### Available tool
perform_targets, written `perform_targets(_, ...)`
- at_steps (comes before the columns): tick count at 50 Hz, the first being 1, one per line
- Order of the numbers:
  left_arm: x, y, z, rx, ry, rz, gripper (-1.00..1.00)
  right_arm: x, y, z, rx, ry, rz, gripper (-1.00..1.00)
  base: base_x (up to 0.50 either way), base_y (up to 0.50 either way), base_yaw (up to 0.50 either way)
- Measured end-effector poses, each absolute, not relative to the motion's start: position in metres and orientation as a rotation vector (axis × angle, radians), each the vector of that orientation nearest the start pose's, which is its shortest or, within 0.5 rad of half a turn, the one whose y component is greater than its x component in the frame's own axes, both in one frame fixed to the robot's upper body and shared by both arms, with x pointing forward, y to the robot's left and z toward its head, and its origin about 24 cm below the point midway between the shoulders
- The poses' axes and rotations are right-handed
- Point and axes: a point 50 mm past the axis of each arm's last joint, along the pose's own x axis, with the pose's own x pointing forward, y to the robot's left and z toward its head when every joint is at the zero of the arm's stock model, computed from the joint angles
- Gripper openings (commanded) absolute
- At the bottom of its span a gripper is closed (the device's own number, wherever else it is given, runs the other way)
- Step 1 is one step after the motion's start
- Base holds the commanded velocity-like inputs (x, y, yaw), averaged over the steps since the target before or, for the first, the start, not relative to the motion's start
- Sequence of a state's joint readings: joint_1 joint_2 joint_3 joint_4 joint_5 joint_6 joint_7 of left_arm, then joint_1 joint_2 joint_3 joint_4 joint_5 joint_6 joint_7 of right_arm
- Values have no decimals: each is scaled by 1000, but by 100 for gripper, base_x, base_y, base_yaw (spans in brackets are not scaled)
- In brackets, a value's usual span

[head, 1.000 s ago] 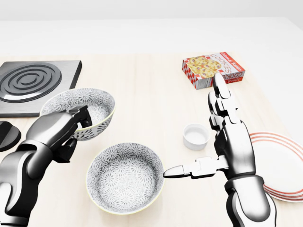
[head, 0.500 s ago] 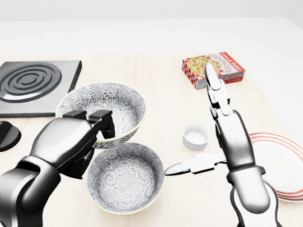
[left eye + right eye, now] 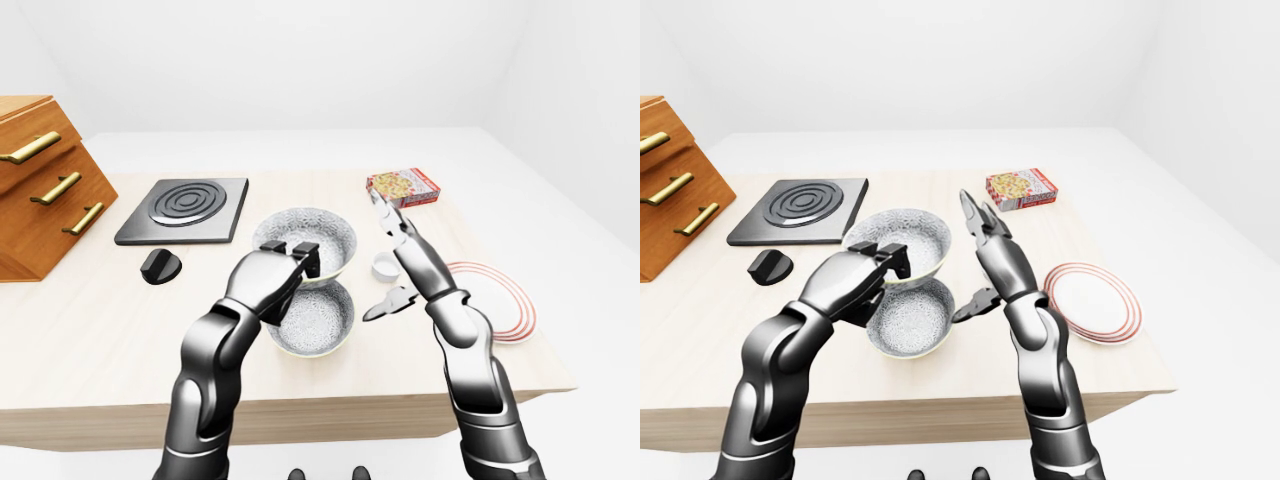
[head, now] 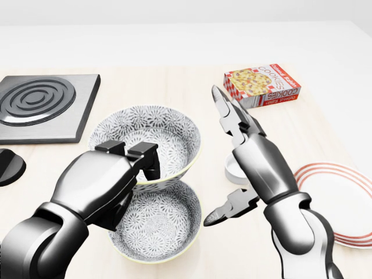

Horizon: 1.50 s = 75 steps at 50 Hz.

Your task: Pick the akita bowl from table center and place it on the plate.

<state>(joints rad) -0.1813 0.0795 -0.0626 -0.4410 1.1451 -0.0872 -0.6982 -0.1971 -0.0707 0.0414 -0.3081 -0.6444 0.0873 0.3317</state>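
Clamped on the lower rim of the akita bowl (image 4: pixel 152 135) with the left hand (image 4: pixel 107 180), fingers (image 4: pixel 146 156) closed tight. Held off the tabletop (image 4: pixel 174 87) at centre frame, just above a second patterned bowl (image 4: pixel 157 226). Right hand (image 4: pixel 256 160) spread wide, empty. Reads "COOKIES" on the red box (image 4: pixel 263 84), upper right. Plate (image 4: pixel 343 200) bare at the right edge.

- Head view, on the bench (image 4: pixel 174 87): hob (image 4: pixel 40 104) top left, box (image 4: pixel 261 84) top right, plate (image 4: pixel 343 203) right.
- Centre: upper bowl (image 4: pixel 148 139) over lower bowl (image 4: pixel 157 226).
- Between bowls and plate: cup (image 3: pixel 385 265).
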Motion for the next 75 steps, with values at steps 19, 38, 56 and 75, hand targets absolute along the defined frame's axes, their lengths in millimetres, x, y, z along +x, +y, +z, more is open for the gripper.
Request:
perform_targets(19,247,104,152,1346,-269,-410,-100,279,-107,142,-835,-290,281,100,0,0,0)
perform_targets(38,237,97,155,1334,-304,-414,-100,285,-105,138,-857,-266,271,-89,0,0,0)
perform_targets(56,228,92,162,1340,-341,-394,-100,283,-103,134,-886,-243,292,-100,0,0,0)
perform_targets(75,224,92,164,1354,-346,-377,-100,282,-103,134,-875,-249,291,-100,0,0,0)
